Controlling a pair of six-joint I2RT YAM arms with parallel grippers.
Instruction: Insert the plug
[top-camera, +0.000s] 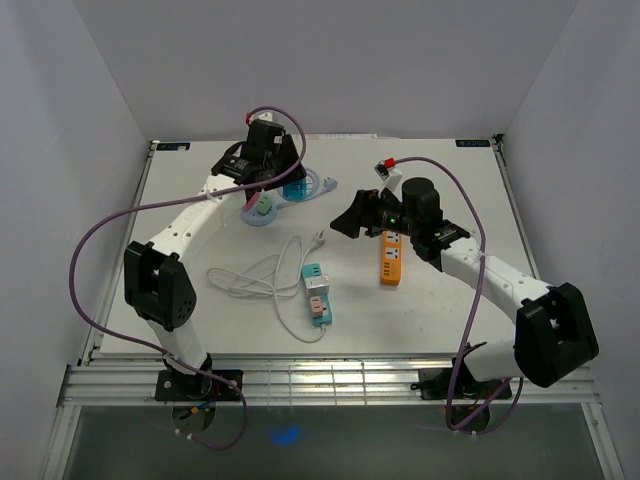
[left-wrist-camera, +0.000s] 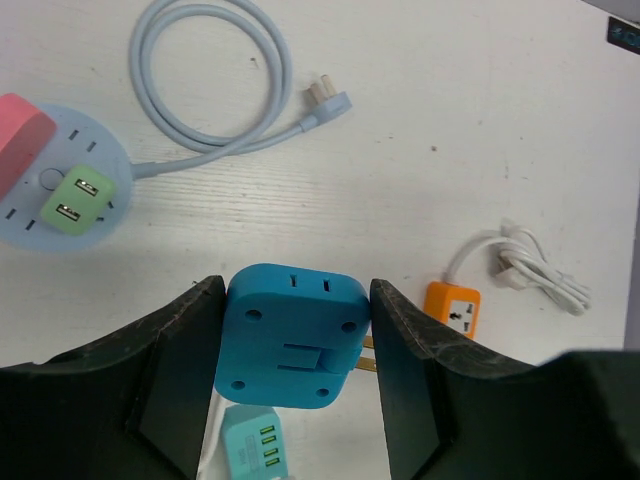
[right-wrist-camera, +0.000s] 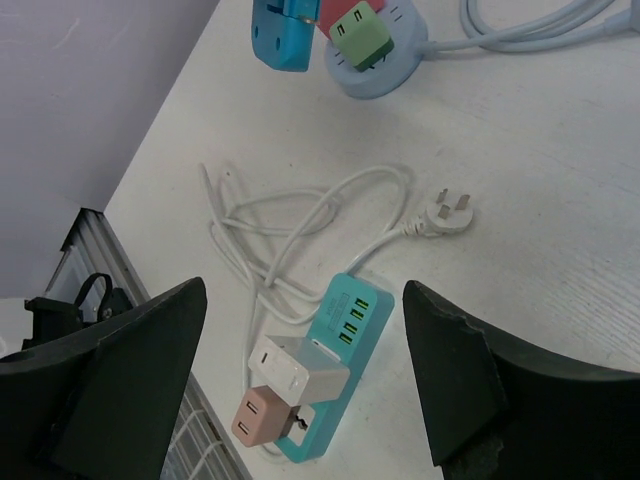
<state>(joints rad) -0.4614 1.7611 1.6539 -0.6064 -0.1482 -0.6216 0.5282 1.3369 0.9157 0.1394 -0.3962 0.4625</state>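
Note:
My left gripper (left-wrist-camera: 295, 345) is shut on a blue square plug adapter (left-wrist-camera: 290, 335), held above the table with its brass prongs (left-wrist-camera: 365, 357) sticking out to the right. In the top view the blue adapter (top-camera: 295, 188) hangs beside the round pale-blue power strip (top-camera: 262, 208), which carries a green adapter (left-wrist-camera: 80, 198) and a pink one (left-wrist-camera: 22, 140). The blue adapter also shows in the right wrist view (right-wrist-camera: 283, 35). My right gripper (right-wrist-camera: 300, 340) is open and empty, high above the teal power strip (right-wrist-camera: 335, 345).
The teal strip (top-camera: 318, 293) holds a white and a pink adapter (right-wrist-camera: 262, 415), with its white cord (top-camera: 255, 275) coiled to the left. An orange power strip (top-camera: 391, 257) lies under my right arm. The round strip's grey cable and plug (left-wrist-camera: 325, 98) loop at the back.

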